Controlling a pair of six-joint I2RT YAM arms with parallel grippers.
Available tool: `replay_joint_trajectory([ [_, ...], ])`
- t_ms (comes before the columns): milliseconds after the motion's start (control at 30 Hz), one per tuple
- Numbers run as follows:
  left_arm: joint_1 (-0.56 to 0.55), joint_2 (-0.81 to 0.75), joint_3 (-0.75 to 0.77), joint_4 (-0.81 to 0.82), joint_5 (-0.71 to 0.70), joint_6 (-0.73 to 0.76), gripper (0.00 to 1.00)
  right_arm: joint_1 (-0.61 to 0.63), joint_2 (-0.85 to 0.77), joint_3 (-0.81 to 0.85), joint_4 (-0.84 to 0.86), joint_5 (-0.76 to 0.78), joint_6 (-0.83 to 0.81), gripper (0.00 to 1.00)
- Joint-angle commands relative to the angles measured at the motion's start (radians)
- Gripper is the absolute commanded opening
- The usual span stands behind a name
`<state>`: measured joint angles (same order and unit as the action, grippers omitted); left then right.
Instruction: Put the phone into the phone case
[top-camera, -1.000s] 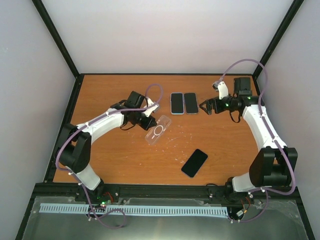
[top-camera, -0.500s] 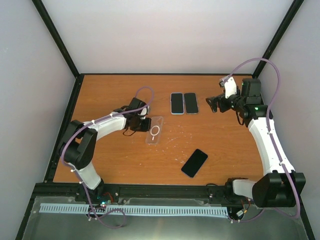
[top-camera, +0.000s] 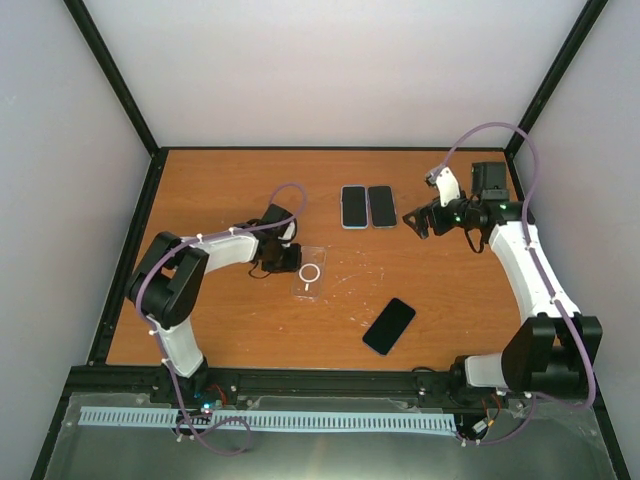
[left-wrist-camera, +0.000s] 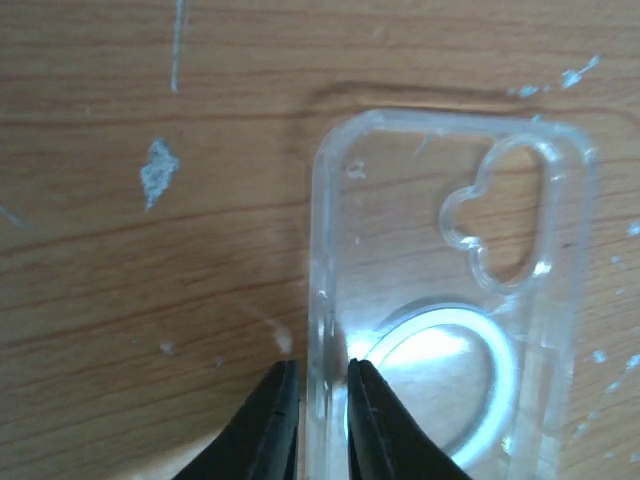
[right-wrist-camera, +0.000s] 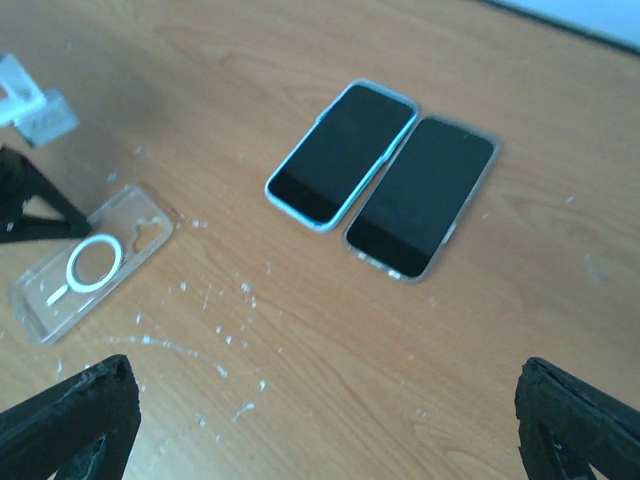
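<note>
Phone case (top-camera: 311, 271) shifted nearer, left jaws opening around its edge

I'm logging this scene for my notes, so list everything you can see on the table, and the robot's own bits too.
clear phone case: one, transparent with a white ring, lying flat, middle-left
bare phone: one, black, near middle, lying at an angle
blue-edged phone: one, dark screen, far middle
grey-edged phone: one, dark screen, right beside the blue-edged one
table: one, orange-brown wood, white flecks
left gripper: one, black, opening around the case's side wall
right gripper: one, black, open, holding nothing, right of the two far phones
</note>
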<state>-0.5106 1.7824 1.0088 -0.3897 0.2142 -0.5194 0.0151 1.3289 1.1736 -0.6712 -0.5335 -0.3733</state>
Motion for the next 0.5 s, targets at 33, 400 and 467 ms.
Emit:
replay_joint_trajectory([
  [33, 0.001, 0.003, 0.042, 0.004, 0.024, -0.01, 0.22, -0.006, 0.014, 0.013, -0.159, -0.056, -0.149, 1.0],
  [400, 0.014, -0.18, 0.01, 0.076, 0.108, 0.137, 1.0, -0.004, -0.12, -0.172, -0.317, -0.108, -0.621, 1.0],
  [467, 0.014, -0.202, 0.013, 0.081, 0.142, 0.171, 1.0, -0.004, -0.164, -0.231, -0.292, -0.109, -0.703, 1.0],
])
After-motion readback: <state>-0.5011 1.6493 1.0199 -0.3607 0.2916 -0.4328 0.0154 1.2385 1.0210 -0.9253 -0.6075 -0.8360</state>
